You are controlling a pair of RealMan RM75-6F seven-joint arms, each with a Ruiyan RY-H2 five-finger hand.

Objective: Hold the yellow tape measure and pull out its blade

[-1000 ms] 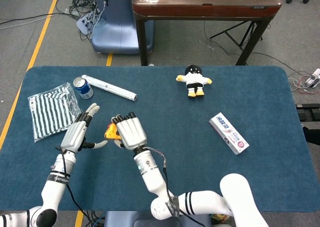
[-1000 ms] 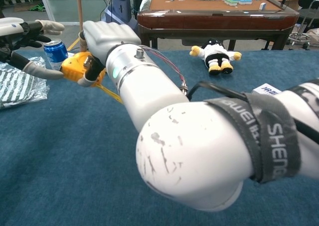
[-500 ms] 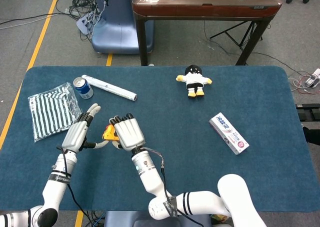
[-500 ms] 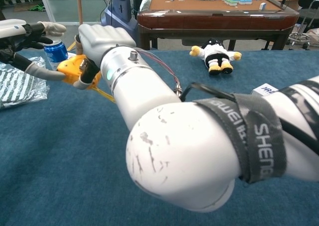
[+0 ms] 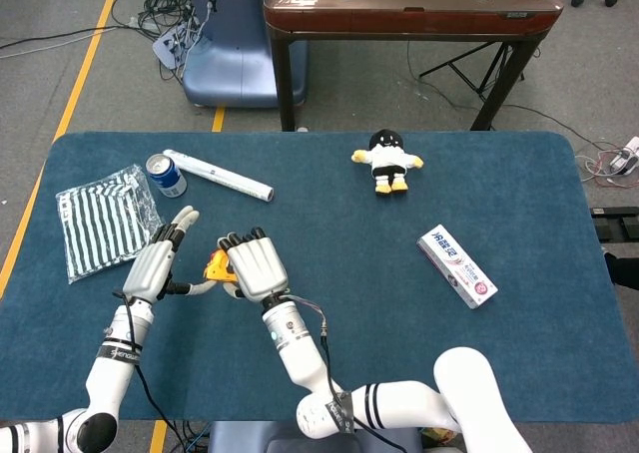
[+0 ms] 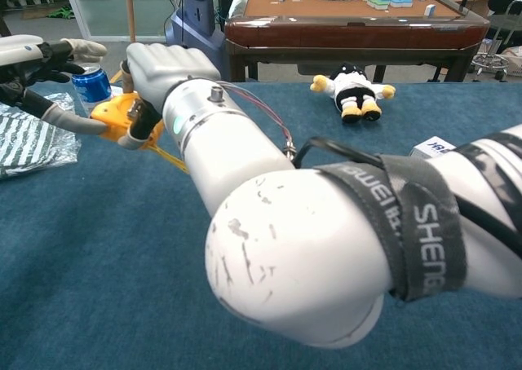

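1. The right hand [image 5: 252, 265] was curled around the yellow tape measure [image 6: 121, 114], holding its case well above the table [image 5: 519, 204] toward the left front.
2. The left hand [image 5: 157, 261] sat just beside it. Its thumb reached across to the case while the other fingers [image 5: 178, 224] stayed spread and pointed away. I could not tell whether it had pinched the blade tip or was only touching the case.
3. A short yellow strip [image 6: 170, 156] hung from under the case in the chest view, probably the blade or a strap; I could not say which.
4. As I judged it, the holding step was done and the pull was at its start. Next the left hand would need a firm pinch on the blade's end, then draw away leftward while the right hand kept the case steady.
5. Further out stood a blue can [image 5: 166, 175], a white tube [image 5: 218, 175] beside it, and a striped bag [image 5: 102, 220] at the left edge.
6. A small plush toy [image 5: 387, 160] and a toothpaste box [image 5: 457, 265] lay well apart on the right half.
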